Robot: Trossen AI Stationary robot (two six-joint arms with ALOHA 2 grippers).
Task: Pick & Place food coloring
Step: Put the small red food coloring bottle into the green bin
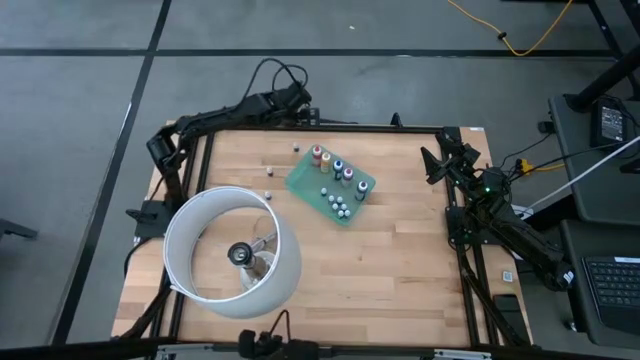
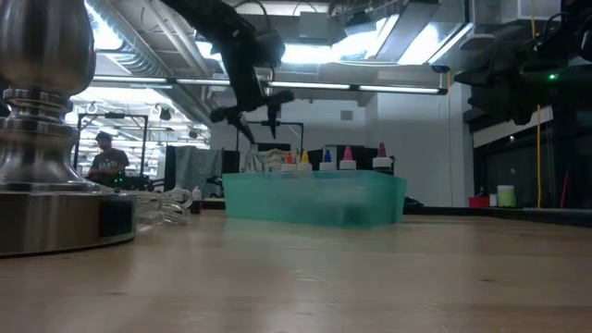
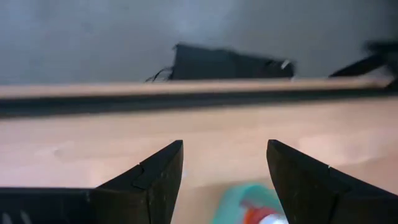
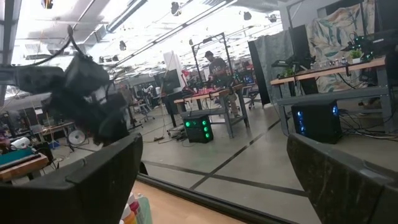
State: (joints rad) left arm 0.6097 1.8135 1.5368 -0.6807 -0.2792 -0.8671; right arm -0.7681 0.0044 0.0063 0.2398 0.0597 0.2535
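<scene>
The left end effector [image 1: 300, 103] hovered with fingers apart at upper centre, near the food coloring [image 1: 334, 170] on the green tray [image 1: 300, 183]. It should descend straight over one bottle.

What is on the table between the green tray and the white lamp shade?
In the high view, only two tiny pale bottles lie on the bare wood between the green tray and the white lamp shade.

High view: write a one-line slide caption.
Left gripper hovers open beyond the green tray of food coloring bottles; the right gripper waits open at the table's right edge, far from a white lamp shade.
</scene>
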